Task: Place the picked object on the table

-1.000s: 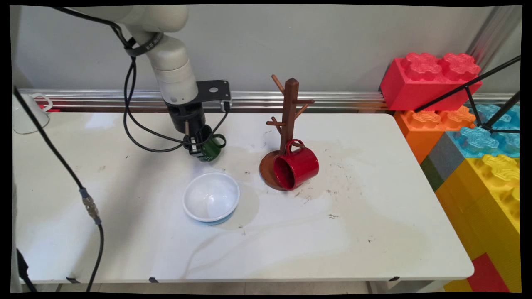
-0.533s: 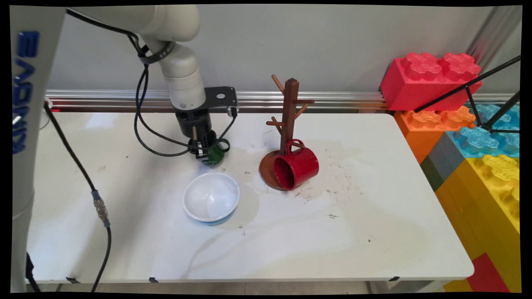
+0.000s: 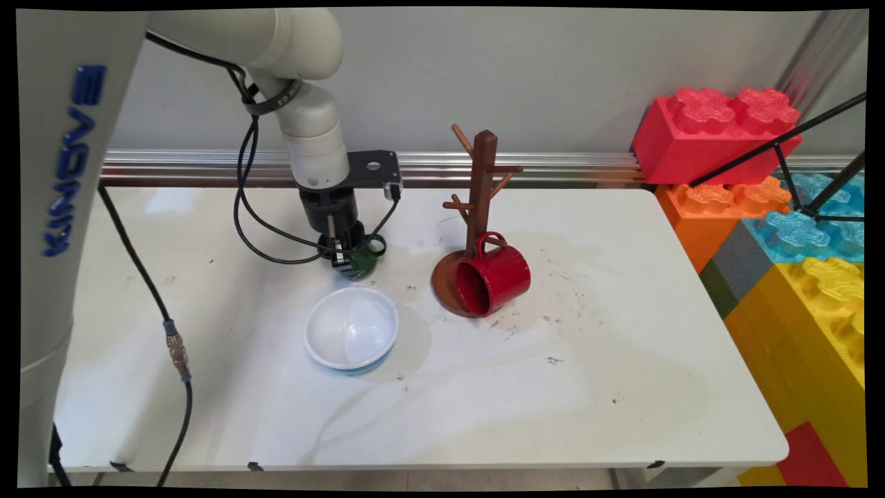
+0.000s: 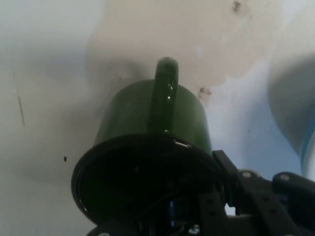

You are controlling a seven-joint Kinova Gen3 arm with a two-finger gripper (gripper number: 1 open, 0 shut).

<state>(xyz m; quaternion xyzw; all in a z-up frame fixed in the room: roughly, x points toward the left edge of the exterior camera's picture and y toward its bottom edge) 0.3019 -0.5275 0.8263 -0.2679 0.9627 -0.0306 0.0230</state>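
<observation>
Green mug (image 3: 359,263) stands upright on the table, still in the gripper (image 3: 340,257), left of the mug tree (image 3: 482,200) and just far of the white bowl (image 3: 351,326). In the hand view the mug's dark mouth faces the camera and its handle (image 4: 165,96) runs along the upper side, pointing away from the hand. The jaws are closed on the mug's rim, one finger inside the mouth and one outside; the mug is upright, with its body off to one side of the grip.

A red mug (image 3: 492,279) hangs by its handle from a low peg of the mug tree. Its mouth faces near-left and its handle rests against the trunk. It is partly over the round base, hung, not propped; every other peg on the tree is bare.

The bowl stands upright with a blue band showing at its near edge.

At the right, large toy bricks (image 3: 774,200) in red, orange, blue and yellow are stacked beside the table end.

Writing: no label is readable on either mug, the bowl or the tree.
</observation>
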